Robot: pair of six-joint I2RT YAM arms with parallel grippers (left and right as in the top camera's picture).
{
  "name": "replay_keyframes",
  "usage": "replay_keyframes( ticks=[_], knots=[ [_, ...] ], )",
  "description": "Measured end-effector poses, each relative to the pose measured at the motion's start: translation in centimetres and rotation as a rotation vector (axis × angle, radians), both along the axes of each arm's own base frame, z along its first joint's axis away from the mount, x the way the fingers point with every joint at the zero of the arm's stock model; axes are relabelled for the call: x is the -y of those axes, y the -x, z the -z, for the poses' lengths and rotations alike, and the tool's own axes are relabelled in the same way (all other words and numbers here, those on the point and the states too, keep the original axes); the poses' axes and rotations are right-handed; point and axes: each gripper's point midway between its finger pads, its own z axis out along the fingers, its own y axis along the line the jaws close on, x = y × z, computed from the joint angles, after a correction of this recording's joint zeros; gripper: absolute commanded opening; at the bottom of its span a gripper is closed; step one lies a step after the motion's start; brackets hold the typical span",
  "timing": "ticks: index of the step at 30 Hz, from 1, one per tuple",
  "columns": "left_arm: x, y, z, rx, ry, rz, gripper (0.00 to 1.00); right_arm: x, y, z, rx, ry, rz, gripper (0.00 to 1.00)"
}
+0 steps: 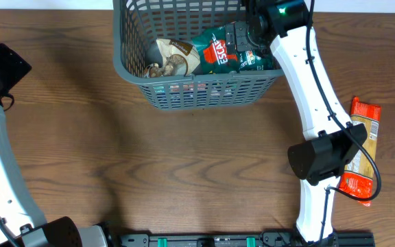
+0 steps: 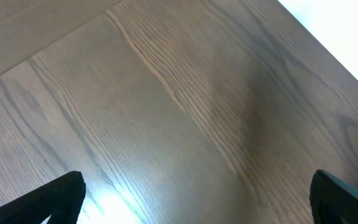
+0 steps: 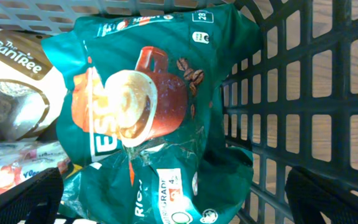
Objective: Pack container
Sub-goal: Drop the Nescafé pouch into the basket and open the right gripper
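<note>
At the far edge of the wooden table (image 1: 184,165) sits the container (image 1: 197,92), a dark grey lattice basket that already holds a white snack packet (image 1: 173,58) and a green coffee packet (image 1: 218,55). My right gripper (image 3: 179,202) hangs inside the basket directly above the coffee packet, its fingers spread wide and gripping nothing. The packet lies flat against the basket's right wall. I judge this to be the end of a drop-off step. An orange-red packet (image 1: 361,147) lies on the table well apart from the basket, beside the right arm's base and partly hidden by it. The next move, I think, calls for lifting the right arm clear of the rim without snagging the lattice, then reaching back for that packet. My left gripper (image 2: 197,199) hovers over bare wood at the left, fingers apart, empty
</note>
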Motion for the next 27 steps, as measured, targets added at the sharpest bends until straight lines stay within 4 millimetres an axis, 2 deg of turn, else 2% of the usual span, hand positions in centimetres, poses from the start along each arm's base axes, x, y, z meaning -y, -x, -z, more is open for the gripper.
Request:
replay_keyframes(
  ticks=[6, 12, 15, 17, 20, 22, 27],
  knots=[
    [0.0, 0.0, 0.0, 0.0, 0.0, 0.0, 0.99, -0.1, -0.2, -0.9, 0.022, -0.007, -0.001, 0.99],
    [0.0, 0.0, 0.0, 0.0, 0.0, 0.0, 0.99, 1.0, -0.6, -6.5, 0.141, -0.044, 0.019, 0.99],
    [0.0, 0.0, 0.0, 0.0, 0.0, 0.0, 0.99, 3.5, 0.1, -10.0, 0.197, -0.053, 0.08, 0.99],
    [0.0, 0.0, 0.0, 0.0, 0.0, 0.0, 0.99, 6.5, 1.0, -12.1, 0.227, -0.046, 0.155, 0.99],
    [0.0, 0.0, 0.0, 0.0, 0.0, 0.0, 0.99, 10.9, 2.9, -13.3, 0.216, -0.025, 0.267, 0.99],
    [0.0, 0.0, 0.0, 0.0, 0.0, 0.0, 0.99, 14.3, 4.3, -13.4, 0.188, -0.008, 0.352, 0.99],
    [0.0, 0.0, 0.0, 0.0, 0.0, 0.0, 0.99, 20.9, 5.4, -13.7, 0.186, -0.026, 0.497, 0.99]
  ],
)
